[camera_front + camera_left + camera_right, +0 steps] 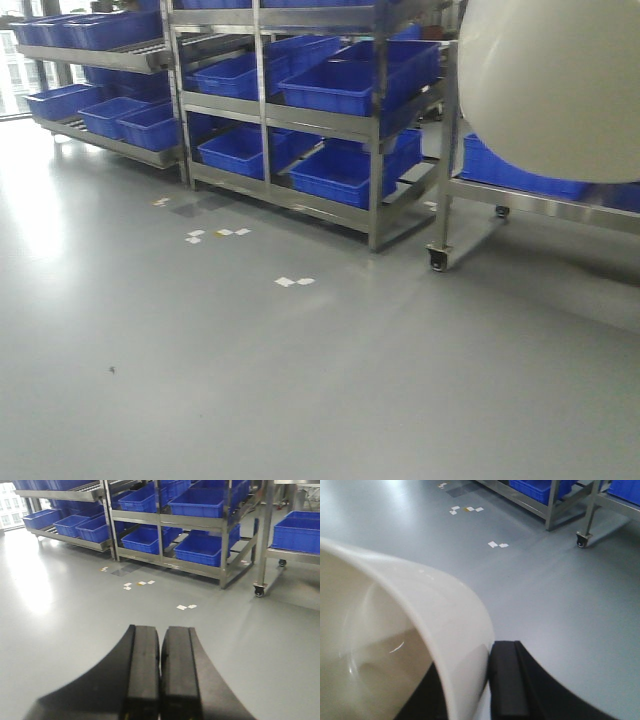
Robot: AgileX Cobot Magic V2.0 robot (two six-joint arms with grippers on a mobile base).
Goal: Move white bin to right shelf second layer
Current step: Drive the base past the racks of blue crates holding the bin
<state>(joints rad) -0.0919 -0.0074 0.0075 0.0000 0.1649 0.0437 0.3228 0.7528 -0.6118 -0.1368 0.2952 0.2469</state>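
The white bin (550,90) hangs in the air at the top right of the front view, its rounded base facing the camera. In the right wrist view its glossy wall and cream inside (395,630) fill the left half. My right gripper (470,655) is shut on that wall, one black finger (507,680) outside and the other inside the rim. My left gripper (161,630) is shut and empty above the grey floor. The right shelf (447,150) stands behind the bin. One steel tier (560,203) shows below the bin; I cannot tell whether it is the second layer.
A blue crate (520,172) sits on the right shelf's visible tier, and a caster (437,258) carries its front post. Steel racks (375,150) loaded with several blue crates line the back and left. White tape marks (294,281) dot the grey floor.
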